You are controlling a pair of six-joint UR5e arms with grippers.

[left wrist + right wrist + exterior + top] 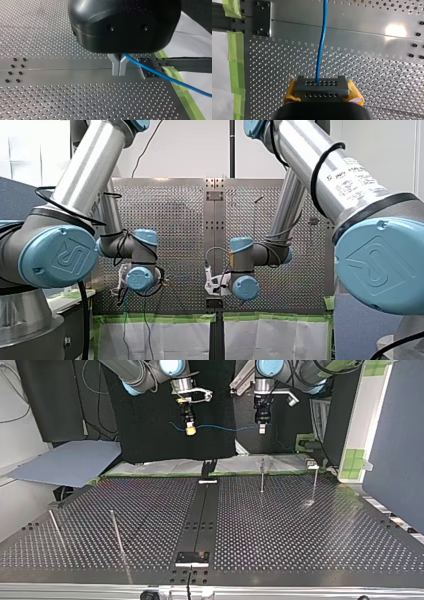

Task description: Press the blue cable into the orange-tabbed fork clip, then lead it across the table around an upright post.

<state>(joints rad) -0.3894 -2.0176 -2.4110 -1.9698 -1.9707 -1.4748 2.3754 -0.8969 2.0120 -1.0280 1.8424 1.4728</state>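
Note:
The blue cable (pixel 220 428) hangs taut in the air between my two grippers, above the table's far edge in the top view. My left gripper (pixel 119 71) has its metal fingers shut on the cable (pixel 160 75), which runs away past the green tape. It shows at the top view's right (pixel 261 429). My right gripper (pixel 321 87), with yellow pads, is shut on the cable (pixel 322 47), which leads straight ahead of it. In the top view it is left of centre (pixel 190 430). A flat black plate lies at the table's far edge; I see no orange tab on it.
Two upright posts (pixel 262 475) (pixel 315 484) stand at the far right of the top view and two leaning rods (pixel 116 532) (pixel 55 527) at the near left. A dark centre rail (pixel 200 520) crosses the perforated table (pixel 300 530). Green tape (pixel 235 62) lines its edge.

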